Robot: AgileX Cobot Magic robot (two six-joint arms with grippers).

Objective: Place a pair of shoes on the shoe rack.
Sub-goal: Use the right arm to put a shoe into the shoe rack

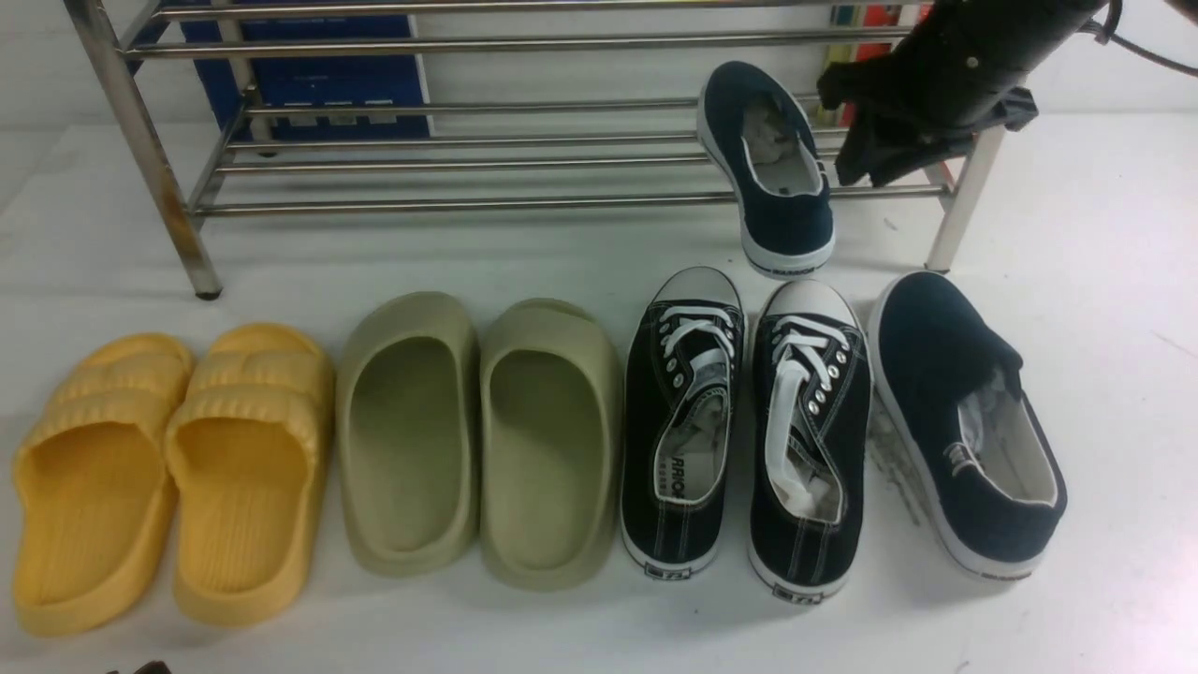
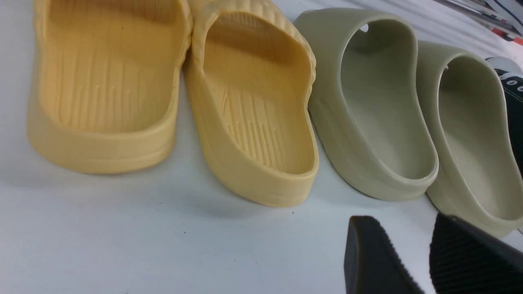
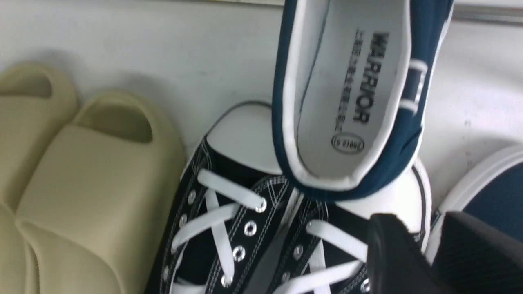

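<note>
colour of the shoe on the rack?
The shoe is navy with a white sole; front view shows it best.

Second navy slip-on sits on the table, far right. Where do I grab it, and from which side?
Probably pinch the right collar wall of the navy slip-on, one finger inside the mouth, coming down from above. It sits on its sole, opening upward, and the black lace-up sneaker crowds its left side.
</note>
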